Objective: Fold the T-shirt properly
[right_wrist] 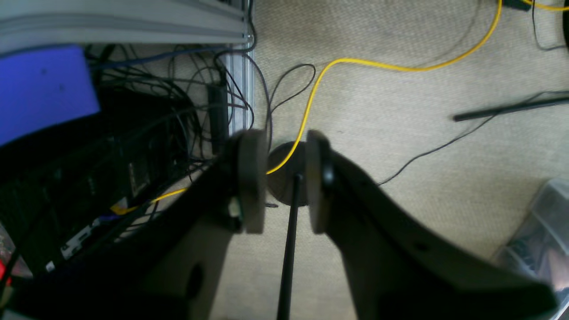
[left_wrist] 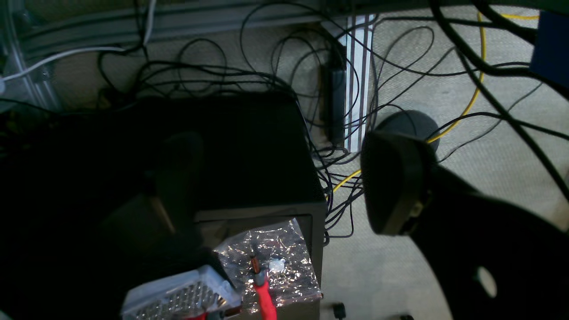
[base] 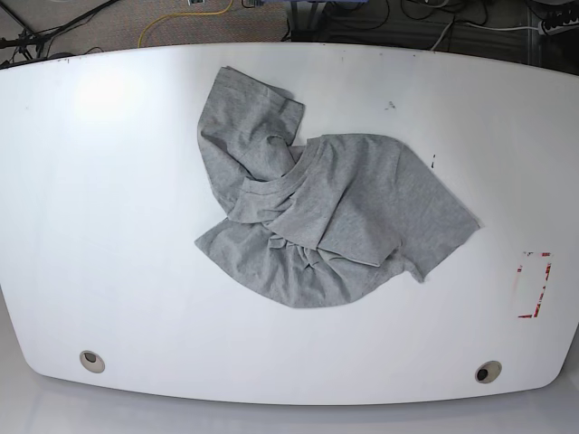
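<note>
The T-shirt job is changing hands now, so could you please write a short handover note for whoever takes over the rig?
Left gripper: open, empty, looking down at floor cables, away from the table.
Right gripper: jaws slightly apart, gripping nothing, also over the floor.
The T-shirt lies crumpled near the middle of the white table, one sleeve thrown up toward the far edge, collar bunched in the middle. No lettering shows.
Done: nothing; no fold made.
Left: bring both arms over, spread the shirt flat, then fold.

T-shirt (base: 339, 221): heather-grey, short-sleeved, soft cotton; unfolded, crumpled in a loose heap, one sleeve thrown toward the far edge, collar rib showing near the middle, folds bunched below it; no claw appears alongside it in the base view
</note>
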Robot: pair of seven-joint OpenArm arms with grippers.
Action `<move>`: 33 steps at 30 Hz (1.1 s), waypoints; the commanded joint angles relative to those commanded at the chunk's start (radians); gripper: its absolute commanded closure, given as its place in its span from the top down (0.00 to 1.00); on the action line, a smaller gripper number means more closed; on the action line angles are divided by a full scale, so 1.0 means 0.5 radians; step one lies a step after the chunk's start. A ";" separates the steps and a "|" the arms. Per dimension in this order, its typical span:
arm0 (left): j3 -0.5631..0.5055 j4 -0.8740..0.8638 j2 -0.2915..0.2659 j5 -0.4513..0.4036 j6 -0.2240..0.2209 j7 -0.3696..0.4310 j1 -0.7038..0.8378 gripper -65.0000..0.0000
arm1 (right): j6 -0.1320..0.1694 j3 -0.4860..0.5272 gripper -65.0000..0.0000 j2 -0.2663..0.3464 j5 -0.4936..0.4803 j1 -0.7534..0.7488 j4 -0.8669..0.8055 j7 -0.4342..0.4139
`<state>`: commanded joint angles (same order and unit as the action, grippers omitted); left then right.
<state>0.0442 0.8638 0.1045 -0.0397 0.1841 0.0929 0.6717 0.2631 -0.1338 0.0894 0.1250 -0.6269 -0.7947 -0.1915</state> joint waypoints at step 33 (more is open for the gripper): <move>0.015 0.502 0.021 0.004 -0.004 0.002 0.362 0.79 | 0.024 -0.032 0.23 0.009 -0.175 -0.354 -0.250 -0.047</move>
<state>0.0519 1.1150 0.1149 -0.0376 0.1821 0.0938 0.8527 0.2751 -0.1496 0.0939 0.0376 -0.8039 -0.9195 -0.2151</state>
